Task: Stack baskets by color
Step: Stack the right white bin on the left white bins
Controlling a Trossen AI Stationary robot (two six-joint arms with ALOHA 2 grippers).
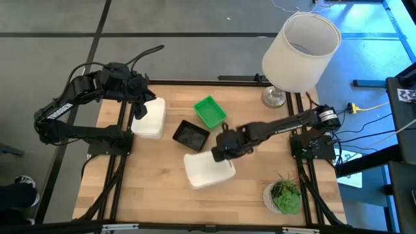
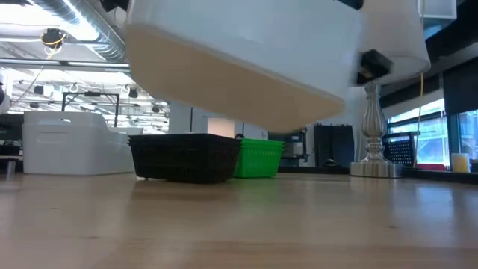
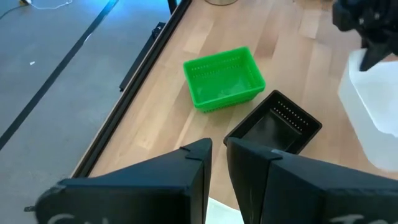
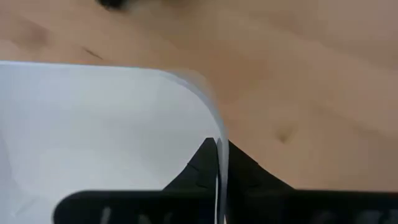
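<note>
The right gripper (image 1: 229, 158) is holding a white basket (image 1: 208, 170) by its rim, jaws pinched shut on the thin wall, as the right wrist view shows. The basket is hanging tilted, clear of the bench (image 1: 162, 188), toward the middle of the near edge; in the low view its underside (image 2: 246, 67) is filling the upper part of the picture with bare wood beneath it.

The left gripper (image 1: 140, 107) is hovering over a second white basket (image 1: 149, 118) sitting near the bench's far left corner. Its jaws are standing narrowly apart with nothing between them.

A black mesh basket (image 1: 191, 135) is resting near the middle of the bench, and a green basket (image 1: 210, 112) is sitting just beyond it toward the far edge. A lamp (image 1: 300, 52) is standing at the far right corner and a small plant (image 1: 285, 196) at the near right corner.
</note>
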